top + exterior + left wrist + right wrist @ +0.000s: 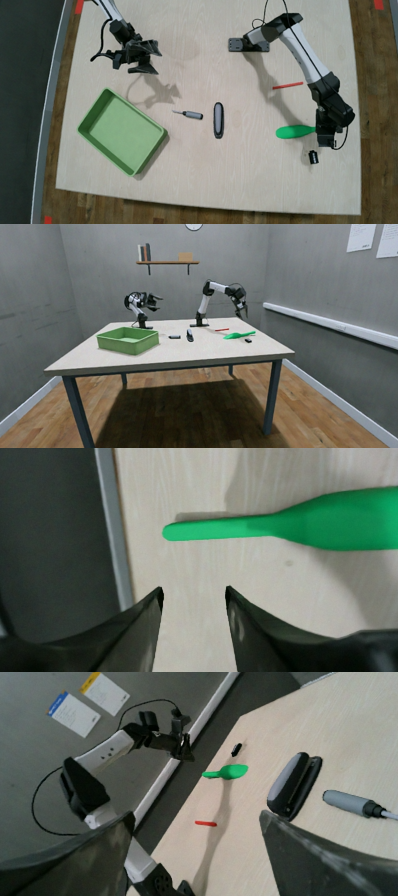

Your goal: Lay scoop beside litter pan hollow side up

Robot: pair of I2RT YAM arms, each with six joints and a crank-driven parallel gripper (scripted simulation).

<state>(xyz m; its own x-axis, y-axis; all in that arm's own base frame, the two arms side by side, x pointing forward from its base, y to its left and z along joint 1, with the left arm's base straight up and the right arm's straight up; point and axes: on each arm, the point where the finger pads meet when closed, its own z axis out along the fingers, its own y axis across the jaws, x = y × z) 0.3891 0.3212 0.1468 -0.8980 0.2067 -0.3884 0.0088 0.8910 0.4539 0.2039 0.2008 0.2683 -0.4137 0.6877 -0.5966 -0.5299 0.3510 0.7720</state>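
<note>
The green scoop (295,131) (236,335) (345,523) (232,772) lies on the table far from the pan, its handle towards the table's side edge. Its blade looks smooth, with no hollow showing. My left gripper (243,314) (194,589) is about half open and empty, above the table near the scoop's handle; the arm hides its fingertips in the top view. The light green litter pan (95,111) (116,345) stands upright at the table's other side. My right gripper (159,64) (161,303) (197,813) is open and empty, high above the table behind the pan.
A stapler (218,119) (189,335) (290,784) and a grey-handled screwdriver (194,115) (174,336) (347,801) lie between pan and scoop. A red stick (288,85) (222,329) (205,823) and a small black block (313,157) (247,340) (236,749) lie on either side of the scoop.
</note>
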